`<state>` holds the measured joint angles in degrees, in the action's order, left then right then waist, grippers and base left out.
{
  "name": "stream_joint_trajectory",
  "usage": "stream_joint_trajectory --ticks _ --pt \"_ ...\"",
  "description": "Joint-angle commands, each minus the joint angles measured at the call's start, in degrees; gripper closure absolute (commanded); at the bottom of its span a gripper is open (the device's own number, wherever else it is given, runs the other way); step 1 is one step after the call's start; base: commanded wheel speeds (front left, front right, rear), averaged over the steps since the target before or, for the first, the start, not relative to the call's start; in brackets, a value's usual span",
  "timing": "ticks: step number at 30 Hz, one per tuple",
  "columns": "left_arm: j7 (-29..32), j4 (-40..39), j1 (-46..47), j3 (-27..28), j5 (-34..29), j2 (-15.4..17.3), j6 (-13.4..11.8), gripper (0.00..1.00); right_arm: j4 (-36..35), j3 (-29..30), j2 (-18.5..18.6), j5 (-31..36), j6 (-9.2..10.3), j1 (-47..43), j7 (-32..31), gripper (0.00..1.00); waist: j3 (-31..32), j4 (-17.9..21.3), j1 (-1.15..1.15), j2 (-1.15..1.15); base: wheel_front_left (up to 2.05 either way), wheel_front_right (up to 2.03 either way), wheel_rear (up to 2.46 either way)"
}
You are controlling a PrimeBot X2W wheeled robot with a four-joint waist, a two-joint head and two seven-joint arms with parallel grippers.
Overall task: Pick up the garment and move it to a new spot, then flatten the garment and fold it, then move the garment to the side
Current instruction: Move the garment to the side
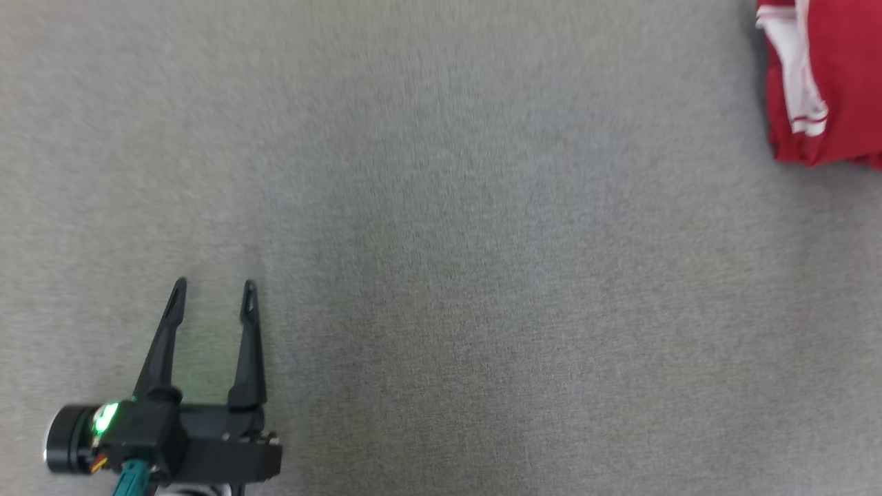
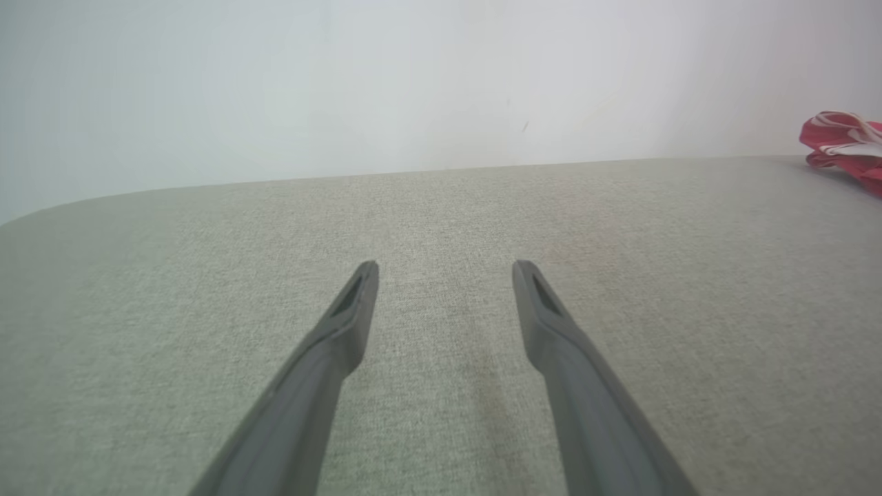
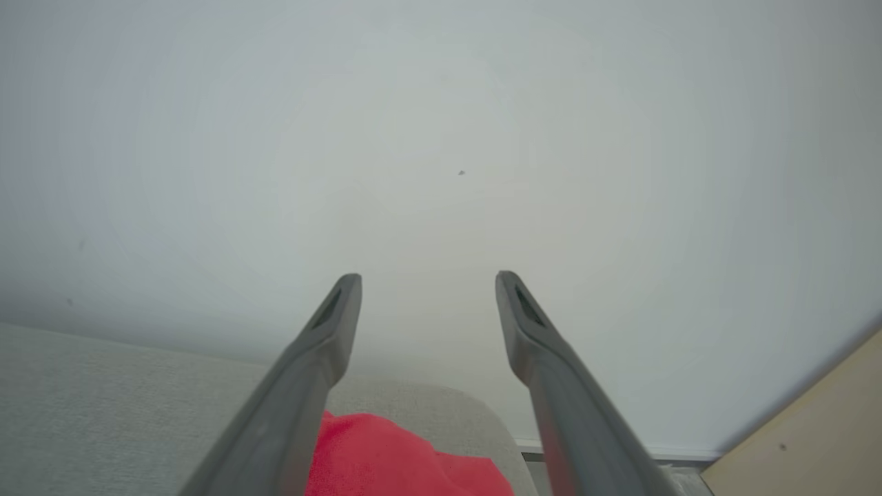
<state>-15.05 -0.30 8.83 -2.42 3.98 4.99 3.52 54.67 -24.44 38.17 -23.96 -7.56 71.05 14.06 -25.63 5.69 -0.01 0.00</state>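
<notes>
Presently found red garment [image 1: 844,89] folded at far right corner of table [image 1: 441,241], seemingly set aside. Found right gripper [image 3: 428,277] poised above it, fingers apart, gripping nothing; left gripper [image 1: 215,284] well apart, fingers likewise spread. Recommend lifting right arm straight up, avoiding snagged cloth.

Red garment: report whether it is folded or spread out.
Folded, as far as visible: the red garment lies as a compact layered bundle, cut off at the edge.
</notes>
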Motion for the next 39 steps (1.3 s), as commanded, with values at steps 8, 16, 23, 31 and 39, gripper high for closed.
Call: stream_joint_trajectory --ticks 8,16,23,31,39 --pt "-0.17 0.98 -5.36 2.71 1.48 -0.35 -0.14 0.0 -12.36 2.42 -5.07 -3.83 0.16 -13.33 1.11 0.0 12.43 -1.74 0.01 0.0 0.0 0.0 0.0" --pt "-0.17 3.18 -7.63 2.79 1.75 -0.84 0.39 0.0 -25.14 9.59 -10.2 -3.46 0.16 -32.85 1.15 0.0 18.02 -3.87 0.01 0.0 0.0 0.0 0.0" --pt "-0.17 4.69 -9.48 3.25 2.23 -1.3 0.58 0.0 -36.21 17.27 -17.59 -0.89 0.15 -51.95 0.39 0.0 21.79 -4.71 0.01 0.0 0.0 0.0 0.0" --pt "-0.17 5.99 -10.49 3.73 2.54 -1.61 0.73 0.0 -45.82 21.55 -25.25 3.47 0.15 -66.52 -0.79 0.0 23.88 -5.01 0.01 0.0 0.0 0.0 0.0" --pt "-0.17 7.57 -11.44 4.08 2.93 -1.82 0.67 0.0 -50.52 22.64 -30.52 5.5 0.15 -74.82 -1.37 0.0 25.65 -5.62 0.01 0.0 0.0 0.0 0.0"
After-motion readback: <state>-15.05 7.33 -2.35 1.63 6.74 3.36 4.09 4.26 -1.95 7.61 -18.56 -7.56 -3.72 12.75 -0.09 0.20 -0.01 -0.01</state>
